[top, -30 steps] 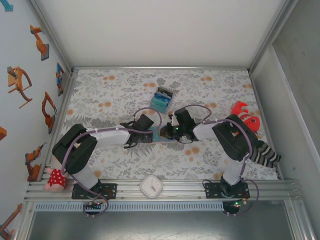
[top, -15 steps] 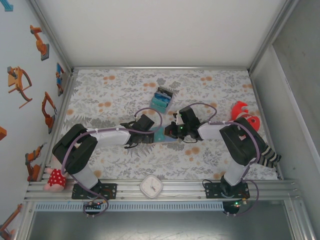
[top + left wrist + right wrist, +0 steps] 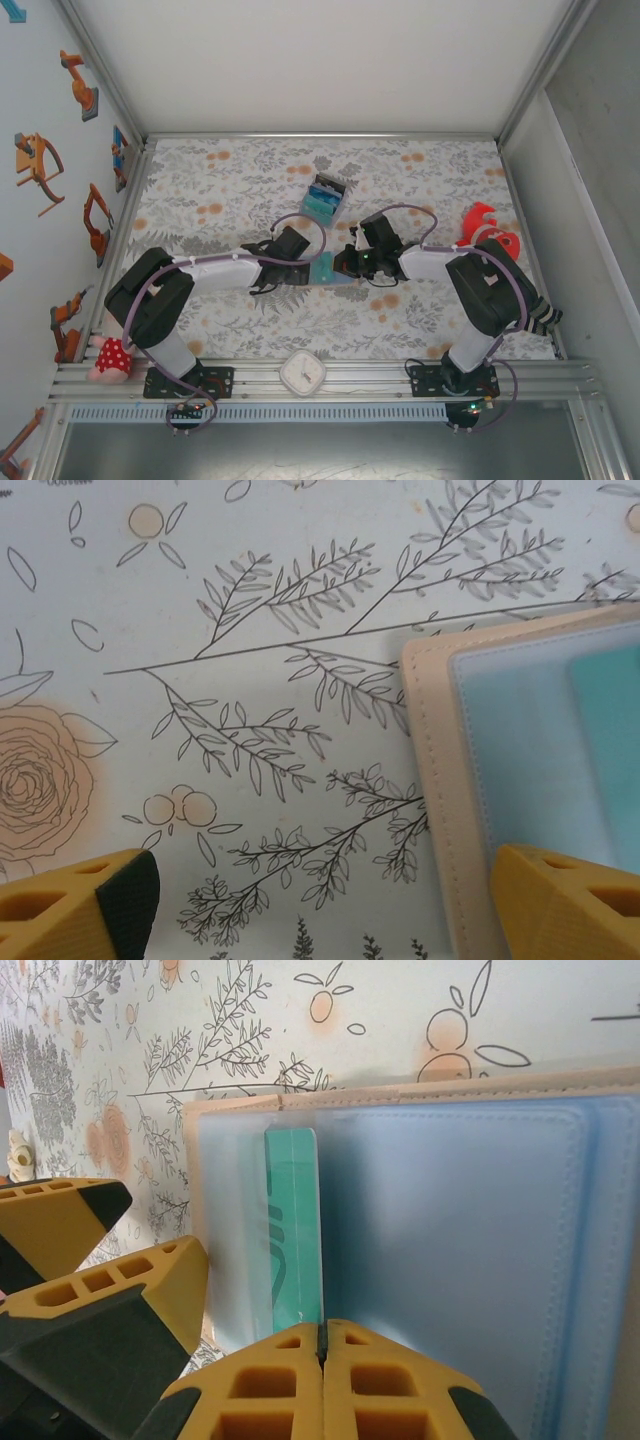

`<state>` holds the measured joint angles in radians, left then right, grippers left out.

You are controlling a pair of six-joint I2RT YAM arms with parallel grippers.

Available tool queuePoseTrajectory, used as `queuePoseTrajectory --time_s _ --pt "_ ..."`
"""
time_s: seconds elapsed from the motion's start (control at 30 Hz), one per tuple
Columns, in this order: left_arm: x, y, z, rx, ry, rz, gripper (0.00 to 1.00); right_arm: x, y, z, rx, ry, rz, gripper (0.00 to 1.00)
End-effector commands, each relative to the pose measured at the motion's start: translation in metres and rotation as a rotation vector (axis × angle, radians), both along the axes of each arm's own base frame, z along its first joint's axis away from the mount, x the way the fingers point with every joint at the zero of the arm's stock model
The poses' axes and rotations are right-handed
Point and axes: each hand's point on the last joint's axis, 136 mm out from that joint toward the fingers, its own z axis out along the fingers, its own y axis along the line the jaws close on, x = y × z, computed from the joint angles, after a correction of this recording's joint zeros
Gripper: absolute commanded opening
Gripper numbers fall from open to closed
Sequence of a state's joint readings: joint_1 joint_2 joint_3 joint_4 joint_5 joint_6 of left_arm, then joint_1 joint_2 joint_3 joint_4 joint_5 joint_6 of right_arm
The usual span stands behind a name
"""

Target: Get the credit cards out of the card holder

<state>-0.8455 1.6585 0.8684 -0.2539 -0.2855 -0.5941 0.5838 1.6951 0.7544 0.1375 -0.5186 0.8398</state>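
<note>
The tan card holder (image 3: 324,272) lies open on the floral mat between both grippers, its pale blue inner face (image 3: 450,1240) up. My right gripper (image 3: 322,1332) is shut on the near edge of a teal credit card (image 3: 295,1230), which rises on edge from the left pocket. The left gripper (image 3: 325,912) is open at the holder's (image 3: 440,780) outer tan border, one finger over the blue face and the other over bare mat. A teal card (image 3: 610,730) shows at the far right there. In the right wrist view the left gripper's fingers (image 3: 110,1300) sit beside the holder.
An open clear box with teal and blue cards stands farther back on the mat. A white round clock (image 3: 301,372) rests on the front rail. A red plush toy (image 3: 490,232) and a striped sock (image 3: 530,310) lie at the right, and a red spotted toy (image 3: 110,358) sits at the front left.
The right arm has drawn back to the right with its gripper shut, and more of the holder shows between the grippers. The left gripper has opened slightly wider.
</note>
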Motion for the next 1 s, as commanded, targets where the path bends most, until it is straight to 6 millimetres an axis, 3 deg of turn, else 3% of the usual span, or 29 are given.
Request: queuePoseTrajectory --time_s 0.0,0.27,0.7,0.83,0.97 --pt "0.004 -0.013 0.02 -0.035 -0.024 -0.038 0.87 0.004 -0.003 0.004 -0.009 -0.021 -0.01 0.0" --pt "0.006 -0.025 0.01 -0.047 0.002 -0.069 0.88 0.003 -0.003 0.004 -0.003 -0.013 -0.012 0.0" --pt "0.001 -0.024 -0.012 -0.012 0.055 -0.078 0.88 0.002 0.002 0.016 0.058 -0.024 -0.013 0.0" --pt "-0.001 -0.022 -0.016 -0.005 0.064 -0.078 0.88 0.002 0.01 0.017 0.123 -0.017 -0.004 0.13" --pt "-0.002 -0.021 -0.016 -0.004 0.066 -0.077 0.88 0.003 0.016 0.011 0.157 0.002 -0.002 0.14"
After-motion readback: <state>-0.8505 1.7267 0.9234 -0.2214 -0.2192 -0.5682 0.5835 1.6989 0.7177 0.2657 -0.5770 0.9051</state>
